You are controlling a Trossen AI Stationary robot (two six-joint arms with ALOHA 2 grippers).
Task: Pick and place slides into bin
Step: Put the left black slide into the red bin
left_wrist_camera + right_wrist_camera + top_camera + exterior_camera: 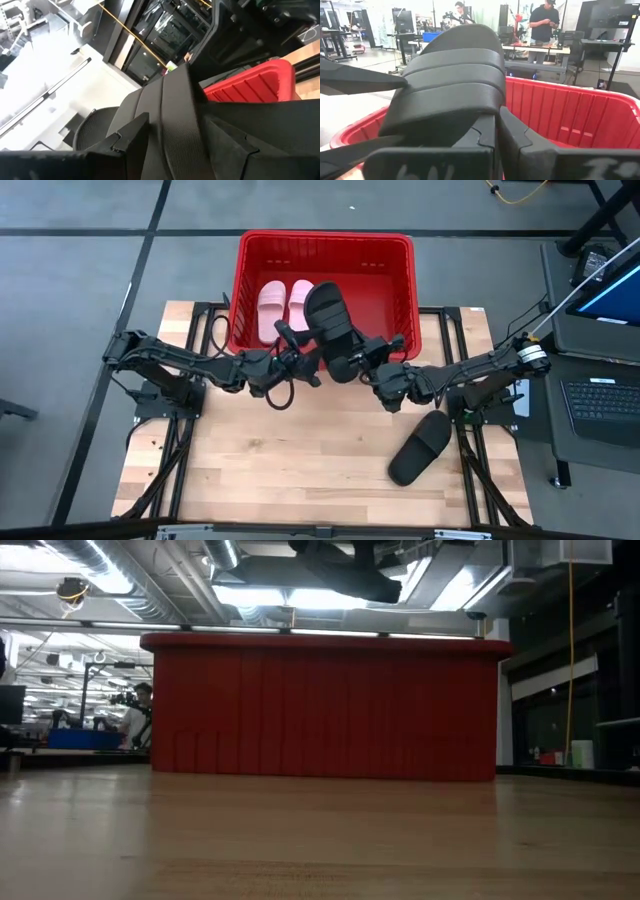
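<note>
One black slide (328, 315) hangs in the air over the near rim of the red bin (400, 255), between my two grippers. My right gripper (497, 135) reaches in from the right and is shut on it. My left gripper (300, 345) comes from the left and is open, its fingers (355, 80) standing on either side of the slide; I cannot tell whether they touch it. Two pink slides (285, 305) lie side by side on the bin's floor at its left. A second black slide (420, 448) lies on the table at the near right. My right gripper pinches the black slide between its two fingers at the lower edge of the ribbed strap (487, 107). The fingers point level, coming from the table's right. The slide is lifted clear, standing up from the fingers above the bin's near rim.
The bin stands at the table's far edge, its right half bare (375, 300). The wooden tabletop (280, 470) is open in front of both arms. Desks, a laptop (605, 405) and people show beyond the table.
</note>
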